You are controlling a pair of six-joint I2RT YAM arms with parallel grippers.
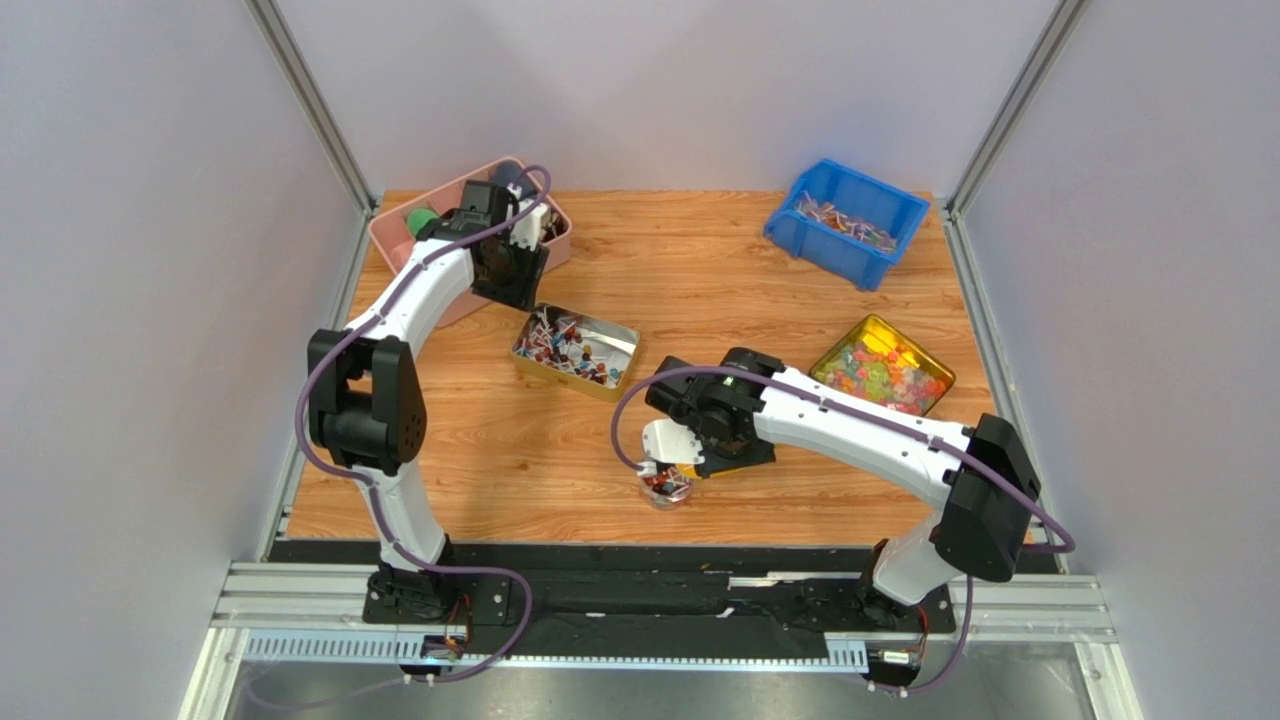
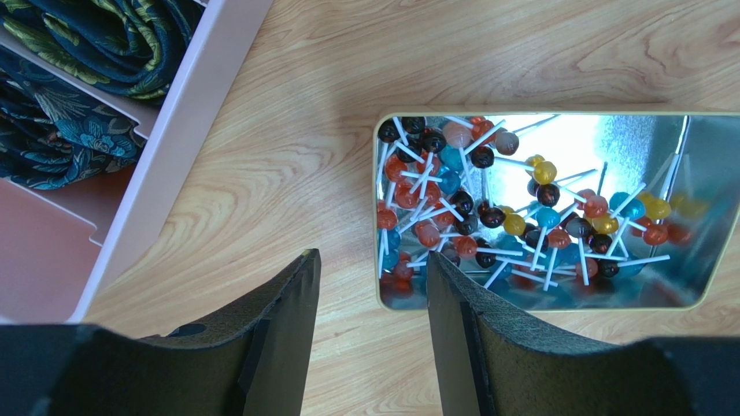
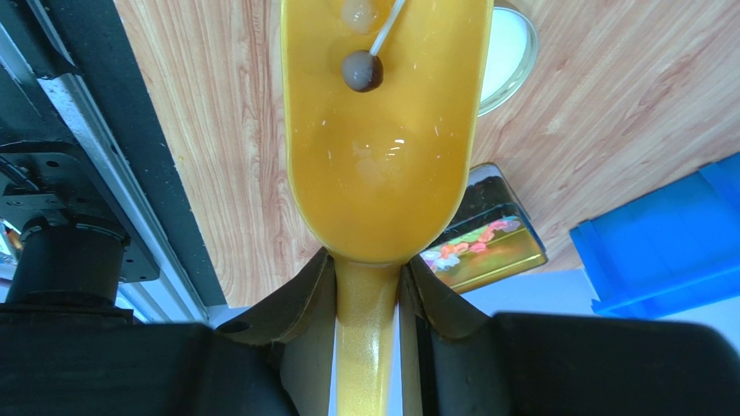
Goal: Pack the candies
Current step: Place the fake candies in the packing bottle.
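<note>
Right fingers (image 3: 300,303) pinch the yellow scoop (image 3: 382,173), left fingers (image 2: 278,329) hang spread; I'd tip gently so candies (image 3: 361,71) drop into the tub (image 1: 666,492).

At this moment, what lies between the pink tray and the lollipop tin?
Only bare wooden table, seen in the left wrist view; the pink tray and lollipop tin sit apart.

- You are finding no legible text, label, brand, number or sign in any view.
- The candies (image 2: 512,217) and their tin (image 2: 599,139) are showing no print.
</note>
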